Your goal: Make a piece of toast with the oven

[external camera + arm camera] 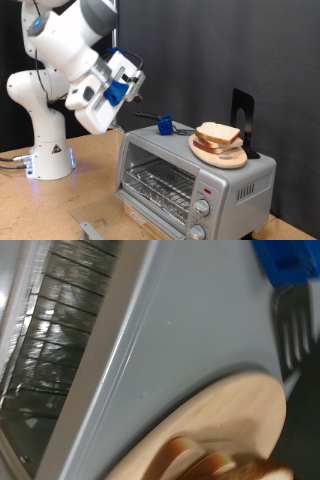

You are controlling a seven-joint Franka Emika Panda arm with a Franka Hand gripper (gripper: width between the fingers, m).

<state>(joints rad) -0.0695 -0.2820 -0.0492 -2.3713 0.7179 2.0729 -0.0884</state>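
While the gripper hangs empty (its fingers are apart), the slices of bread sit well beyond them on a wooden plate atop the oven, so toasting hasn't started.

Exterior view: even overhead lighting, black backdrop, sharp focus, soft shadows on the tabletop. Wrist view: close-range, blurred; glare streaks on the oven top.
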